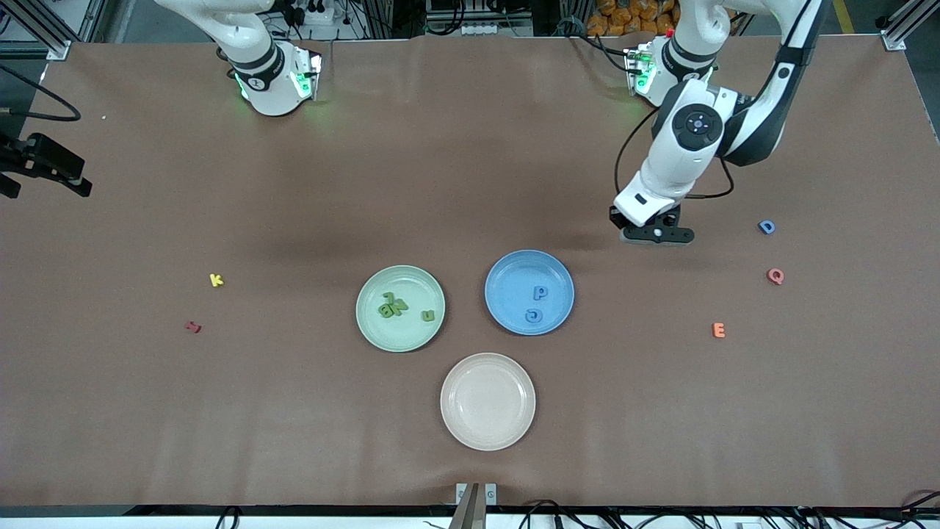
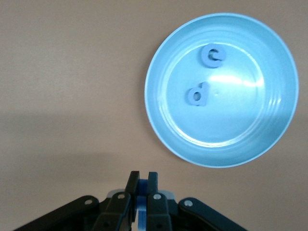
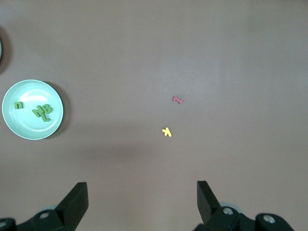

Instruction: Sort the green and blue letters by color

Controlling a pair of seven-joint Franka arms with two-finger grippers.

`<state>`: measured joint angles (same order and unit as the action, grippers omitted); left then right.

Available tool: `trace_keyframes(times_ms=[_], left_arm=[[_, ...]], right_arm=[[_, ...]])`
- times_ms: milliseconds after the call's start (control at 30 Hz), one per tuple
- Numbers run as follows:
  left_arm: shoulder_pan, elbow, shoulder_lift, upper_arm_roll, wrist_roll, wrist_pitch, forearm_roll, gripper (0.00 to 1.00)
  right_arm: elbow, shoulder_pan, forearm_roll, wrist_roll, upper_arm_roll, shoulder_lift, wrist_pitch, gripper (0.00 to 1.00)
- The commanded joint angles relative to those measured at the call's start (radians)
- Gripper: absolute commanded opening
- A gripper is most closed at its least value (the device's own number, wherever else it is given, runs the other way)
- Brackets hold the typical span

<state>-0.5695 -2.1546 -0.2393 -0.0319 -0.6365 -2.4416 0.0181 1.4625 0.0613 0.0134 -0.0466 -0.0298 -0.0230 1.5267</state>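
Note:
My left gripper is shut on a small blue letter whose shape is hidden between the fingers. It hangs over bare table beside the blue plate, toward the left arm's end. That plate holds a blue P and a blue G. A blue D lies on the table toward the left arm's end. The green plate holds several green letters. My right gripper is open and empty, waiting high over the table near its base.
An empty beige plate sits nearest the front camera. A pink-red Q and an orange E lie near the D. A yellow K and a dark red letter lie toward the right arm's end.

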Motion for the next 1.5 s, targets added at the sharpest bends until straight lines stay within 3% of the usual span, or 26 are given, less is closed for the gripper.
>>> trace_keyframes(times_ms=[0, 300, 634, 1467], left_arm=[[-0.013, 0.067, -0.031, 0.009, -0.023, 0.022, -0.021, 0.0], [-0.013, 0.243, -0.104, 0.015, -0.022, 0.164, -0.032, 0.0], [-0.015, 0.357, -0.207, 0.017, -0.019, 0.173, -0.035, 0.0], [-0.036, 0.466, -0.319, 0.017, -0.023, 0.167, -0.032, 0.0]], right_arm=[[0.002, 0.008, 0.011, 0.017, -0.009, 0.003, 0.004, 1.0], [0.002, 0.009, 0.011, 0.017, -0.009, 0.003, 0.004, 1.0], [0.002, 0.009, 0.011, 0.017, -0.007, 0.005, 0.004, 1.0], [0.001, 0.014, 0.011, 0.017, -0.006, 0.003, 0.016, 1.0]])
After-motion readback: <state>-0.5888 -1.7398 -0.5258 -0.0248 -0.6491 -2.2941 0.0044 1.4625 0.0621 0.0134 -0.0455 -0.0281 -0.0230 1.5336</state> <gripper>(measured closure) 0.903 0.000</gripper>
